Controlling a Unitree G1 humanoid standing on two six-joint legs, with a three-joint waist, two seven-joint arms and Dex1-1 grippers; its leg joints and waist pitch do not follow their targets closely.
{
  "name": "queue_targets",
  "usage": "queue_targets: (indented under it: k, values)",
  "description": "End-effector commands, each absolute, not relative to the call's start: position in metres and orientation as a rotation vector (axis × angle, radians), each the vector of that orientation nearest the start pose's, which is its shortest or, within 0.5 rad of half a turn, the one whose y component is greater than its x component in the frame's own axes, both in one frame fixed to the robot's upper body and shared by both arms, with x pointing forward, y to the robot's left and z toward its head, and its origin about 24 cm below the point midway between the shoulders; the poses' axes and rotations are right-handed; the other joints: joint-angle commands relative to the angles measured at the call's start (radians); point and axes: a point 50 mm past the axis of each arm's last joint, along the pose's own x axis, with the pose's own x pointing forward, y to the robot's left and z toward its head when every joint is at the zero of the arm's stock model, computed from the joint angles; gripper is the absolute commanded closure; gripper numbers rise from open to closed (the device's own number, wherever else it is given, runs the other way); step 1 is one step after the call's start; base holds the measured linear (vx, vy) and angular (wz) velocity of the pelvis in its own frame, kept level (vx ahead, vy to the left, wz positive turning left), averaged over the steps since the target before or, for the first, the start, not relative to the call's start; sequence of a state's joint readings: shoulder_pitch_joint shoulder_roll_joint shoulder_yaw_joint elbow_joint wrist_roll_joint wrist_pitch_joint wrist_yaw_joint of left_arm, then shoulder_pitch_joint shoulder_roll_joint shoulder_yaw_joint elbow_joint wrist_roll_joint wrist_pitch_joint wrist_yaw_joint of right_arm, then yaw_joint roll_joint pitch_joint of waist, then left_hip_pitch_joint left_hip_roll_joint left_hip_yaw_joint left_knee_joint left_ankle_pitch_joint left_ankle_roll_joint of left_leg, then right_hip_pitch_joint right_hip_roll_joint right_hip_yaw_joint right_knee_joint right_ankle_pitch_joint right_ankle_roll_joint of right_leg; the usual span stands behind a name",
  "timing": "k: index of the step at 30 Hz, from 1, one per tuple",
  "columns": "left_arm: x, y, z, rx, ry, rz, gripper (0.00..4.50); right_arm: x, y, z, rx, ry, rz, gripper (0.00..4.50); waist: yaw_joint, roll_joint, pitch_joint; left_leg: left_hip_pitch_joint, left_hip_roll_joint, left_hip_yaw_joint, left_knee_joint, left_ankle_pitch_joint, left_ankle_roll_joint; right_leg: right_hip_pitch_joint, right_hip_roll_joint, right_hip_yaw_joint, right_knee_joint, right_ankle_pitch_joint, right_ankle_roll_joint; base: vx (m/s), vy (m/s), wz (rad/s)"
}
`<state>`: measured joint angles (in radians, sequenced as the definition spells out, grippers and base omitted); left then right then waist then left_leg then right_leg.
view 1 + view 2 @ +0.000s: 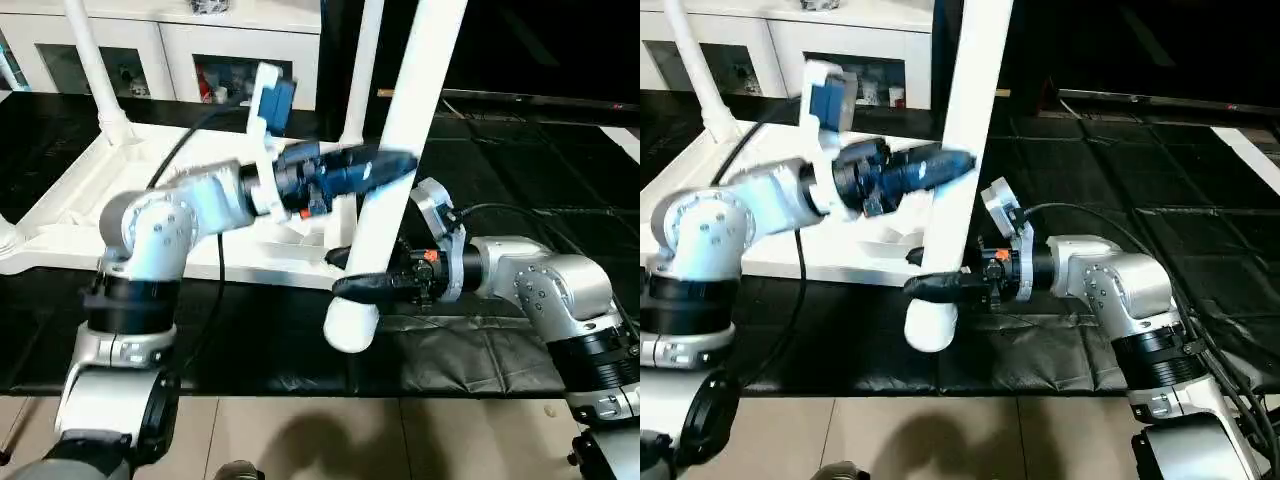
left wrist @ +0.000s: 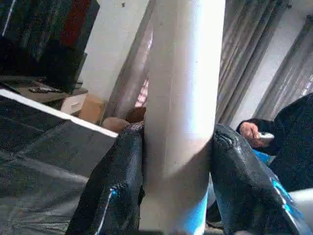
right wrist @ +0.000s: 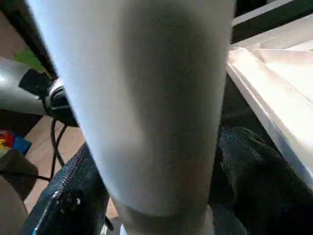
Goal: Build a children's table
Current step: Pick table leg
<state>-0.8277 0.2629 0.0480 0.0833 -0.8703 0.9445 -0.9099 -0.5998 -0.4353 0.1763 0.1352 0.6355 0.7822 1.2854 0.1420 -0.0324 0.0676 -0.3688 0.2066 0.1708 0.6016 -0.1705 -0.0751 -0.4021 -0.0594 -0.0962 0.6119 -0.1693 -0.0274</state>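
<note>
Leg (image 1: 392, 180) betw. both grippers' fingers (image 2: 115, 191)

Black mat (image 1: 470, 350) on tan floor (image 1: 330, 440); white tabletop (image 1: 80, 215) lies upside-down on mat.

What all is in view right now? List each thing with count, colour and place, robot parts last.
White plastic rectangular tabletop: one, white, lying underside up on the dark floor mat, behind the arms.
Fitted white tapered tube legs: two, white, standing up from the tabletop's far sockets.
Loose white tapered tube leg: one, white, held tilted in front of the tabletop, lower end off the mat.
Black floor mat: one, black, under the work.
White glass-door cabinet: one, white, behind the tabletop.
Person: one, dark sleeve, a hand showing, in the left wrist view.
Left claw: black, closed on the loose leg higher up.
Right claw: black, closed on it near its lower end.
</note>
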Motion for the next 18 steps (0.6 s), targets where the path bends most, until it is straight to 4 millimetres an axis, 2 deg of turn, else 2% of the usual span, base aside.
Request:
queue_targets:
  k: [1, 12, 18]
  values:
    - [0.3101, 0.082, 0.2302, -0.475, 0.047, -1.512, 2.73, 0.2897, -0.1149, 0.1353, 0.268, 0.362, 1.615, 1.06, -0.001, -0.004, -0.082, 0.008, 0.023, -0.003, -0.059, -0.129, 0.001, 0.062, -0.08, 0.055, -0.074, -0.278, -0.118, 0.0, 0.0, 0.0]
    - [0.3131, 0.0847, 0.2306, -0.49, 0.053, -1.507, 2.73, 0.2883, -0.1185, 0.1336, 0.258, 0.365, 1.615, 1.06, 0.0, -0.001, -0.082, 0.009, 0.023, -0.004, -0.059, -0.139, -0.002, 0.063, -0.08, 0.055, -0.073, -0.265, -0.131, 0.0, 0.0, 0.0]
    - [0.3129, 0.0846, 0.2318, -0.492, 0.051, -1.512, 2.73, 0.2885, -0.119, 0.1323, 0.259, 0.371, 1.612, 1.6, 0.0, 0.0, -0.083, 0.009, 0.024, -0.004, -0.059, -0.138, -0.002, 0.063, -0.08, 0.054, -0.072, -0.256, -0.138, 0.0, 0.0, 0.0]
